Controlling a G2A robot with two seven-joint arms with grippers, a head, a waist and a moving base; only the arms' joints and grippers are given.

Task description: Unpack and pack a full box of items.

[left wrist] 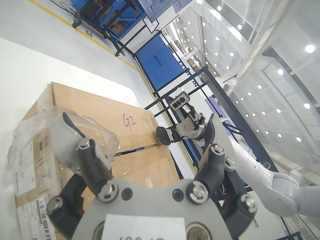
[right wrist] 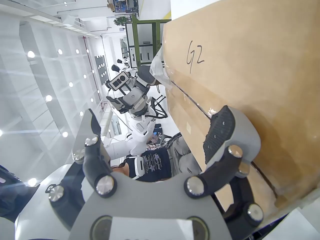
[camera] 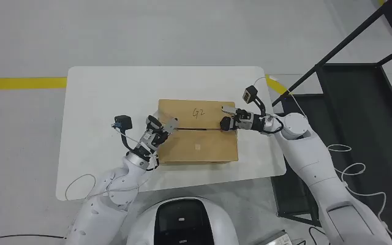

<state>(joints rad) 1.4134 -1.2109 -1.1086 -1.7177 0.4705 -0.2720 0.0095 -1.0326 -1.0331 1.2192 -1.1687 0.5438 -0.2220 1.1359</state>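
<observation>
A closed cardboard box (camera: 197, 131) marked "G2" lies in the middle of the white table (camera: 98, 122), with a seam running along its top flaps. My left gripper (camera: 160, 128) is at the box's left end, open; in the left wrist view (left wrist: 137, 131) one finger (left wrist: 63, 131) lies against loose clear plastic film (left wrist: 35, 126) on the box (left wrist: 100, 116). My right gripper (camera: 226, 116) is at the right end of the seam, open. In the right wrist view (right wrist: 155, 128) one pad (right wrist: 220, 131) rests by the box top (right wrist: 250, 63).
A black metal rack (camera: 343, 92) stands close to the table's right side. A yellow line (camera: 30, 82) runs on the floor to the left. Bare table lies to the left of and behind the box.
</observation>
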